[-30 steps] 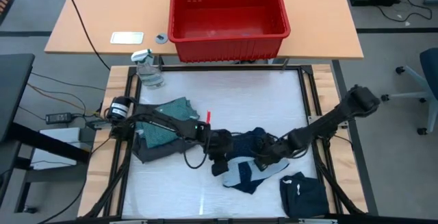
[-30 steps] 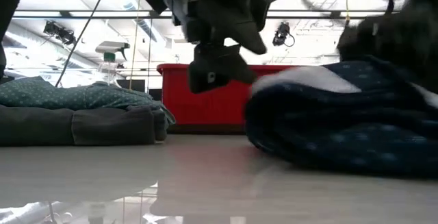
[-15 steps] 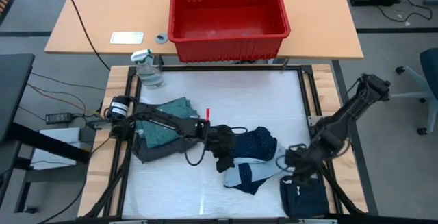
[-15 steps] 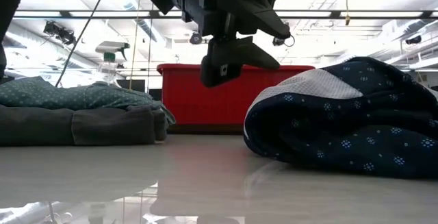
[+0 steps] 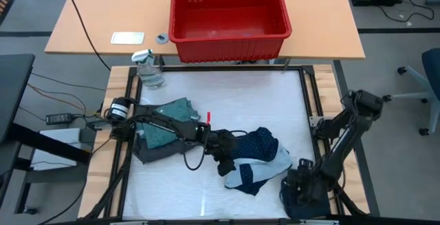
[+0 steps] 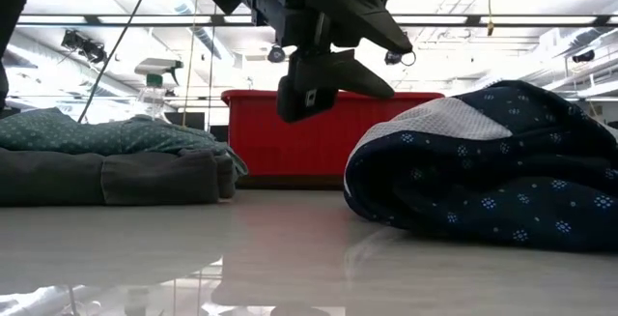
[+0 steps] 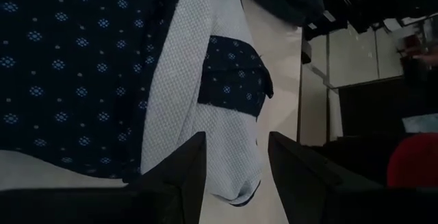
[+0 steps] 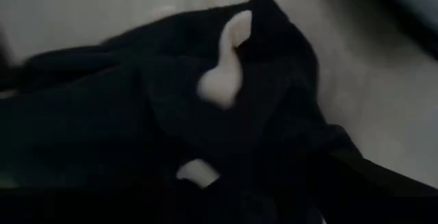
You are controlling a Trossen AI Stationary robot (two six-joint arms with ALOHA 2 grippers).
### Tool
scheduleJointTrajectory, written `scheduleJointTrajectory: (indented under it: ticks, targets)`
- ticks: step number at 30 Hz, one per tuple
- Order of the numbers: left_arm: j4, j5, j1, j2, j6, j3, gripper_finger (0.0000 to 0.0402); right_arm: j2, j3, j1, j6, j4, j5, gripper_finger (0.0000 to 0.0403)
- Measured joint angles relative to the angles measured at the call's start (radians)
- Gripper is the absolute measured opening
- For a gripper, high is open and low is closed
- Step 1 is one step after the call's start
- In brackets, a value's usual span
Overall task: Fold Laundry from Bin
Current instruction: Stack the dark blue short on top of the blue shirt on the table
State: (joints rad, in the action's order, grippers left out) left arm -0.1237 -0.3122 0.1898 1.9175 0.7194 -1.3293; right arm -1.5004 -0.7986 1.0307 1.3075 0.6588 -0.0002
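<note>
Swung away from the navy dotted garment (image 5: 256, 144) to the dark piece (image 5: 302, 196) at the desk's front-right corner, the right gripper (image 5: 300, 184) spreads its fingers, while the left gripper (image 5: 227, 163) hovers half-open, empty.

hand (image 6: 314, 89) above table | navy dotted garment (image 6: 483, 186) right | red bin (image 6: 290, 132) behind

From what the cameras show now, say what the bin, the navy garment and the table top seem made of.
Bin: looks like moulded red plastic, with a smooth rolled rim and ribbed wall.
Navy garment: soft fabric printed with pale dots; its white inner side looks like fine mesh knit.
Table top: white and glossy, mirroring the bin; probably laminate or coated board.
</note>
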Motion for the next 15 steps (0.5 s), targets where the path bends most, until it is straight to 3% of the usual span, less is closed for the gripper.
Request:
scheduleJointTrajectory:
  ticks: [5, 10, 15]
  targets:
    - [-0.008, 0.027, 0.000, 0.000, 0.014, 0.000, 0.0162, -0.143, -0.018, 0.010, 0.002, -0.038, 0.020, 0.0343]
    - [-0.013, 0.032, -0.002, 0.000, 0.051, 0.000, 0.0162, -0.156, -0.020, 0.009, 0.055, -0.038, 0.074, 0.0375]
    - [-0.037, 0.032, -0.002, -0.001, 0.056, 0.000, 0.0162, -0.138, -0.012, 0.002, 0.116, -0.037, 0.084, 0.0346]
